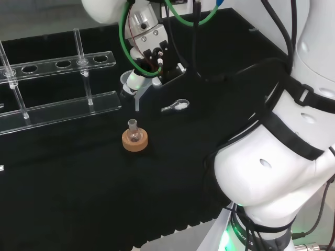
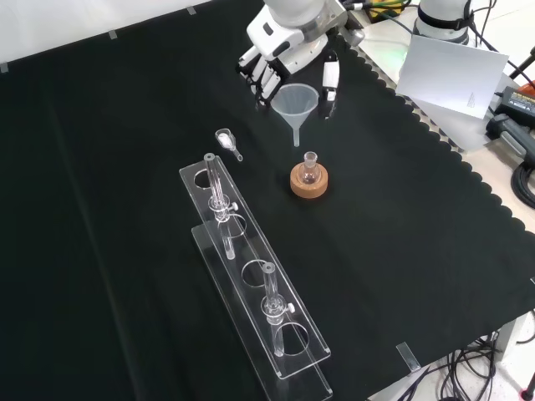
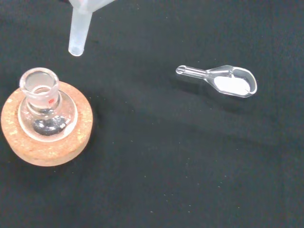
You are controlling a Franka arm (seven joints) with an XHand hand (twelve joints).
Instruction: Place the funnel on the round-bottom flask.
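Note:
A small clear round-bottom flask (image 1: 134,132) (image 2: 310,168) (image 3: 43,107) stands upright in a cork ring (image 1: 135,141) (image 2: 308,182) (image 3: 45,142) on the black cloth. The hand (image 1: 147,36) (image 2: 288,46) hangs above it, its fingers and thumb curled round the rim of a translucent funnel (image 1: 135,86) (image 2: 298,107) (image 3: 78,28). The funnel's stem points down. Its tip is a short way above the flask's open neck and a little off to one side in the wrist view, not touching it.
A clear glass scoop with white powder (image 1: 176,106) (image 2: 226,141) (image 3: 223,80) lies near the flask. A long clear rack (image 1: 57,89) (image 2: 251,276) holding glass tubes stands at the left of the head view, in the foreground of the front view.

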